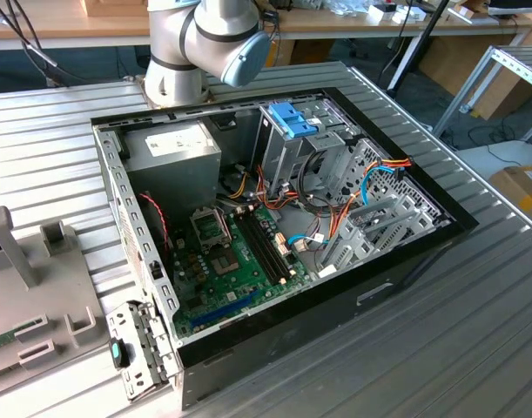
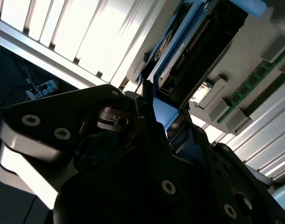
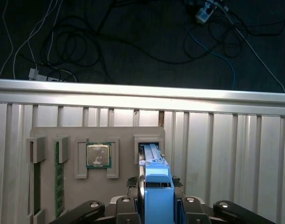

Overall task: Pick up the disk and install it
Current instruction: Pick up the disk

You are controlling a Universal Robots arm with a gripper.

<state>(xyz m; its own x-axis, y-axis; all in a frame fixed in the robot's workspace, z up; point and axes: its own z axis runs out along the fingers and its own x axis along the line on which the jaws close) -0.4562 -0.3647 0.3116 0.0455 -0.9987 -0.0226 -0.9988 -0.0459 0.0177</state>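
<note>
First wrist view: fingers (image 3: 140, 198) pinch the disk (image 3: 158, 192); exterior view: open computer case (image 1: 353, 296).

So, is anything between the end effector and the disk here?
Nothing visible. In the first wrist view the end effector is right at the disk, which stands on edge at a slot of the grey holder tray.

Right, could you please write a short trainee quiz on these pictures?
1. True or false: the grey-metal disk with light-blue plastic rail stands on edge in a slot of the grey plastic holder.
2. Which sits in the holder recess beside that slot? A: a square green-edged processor chip; B: a fan; C: a screwdriver.
3. Fill in: the black pincer is nearest the ___.
Key: 1 true; 2 A; 3 disk.
</note>
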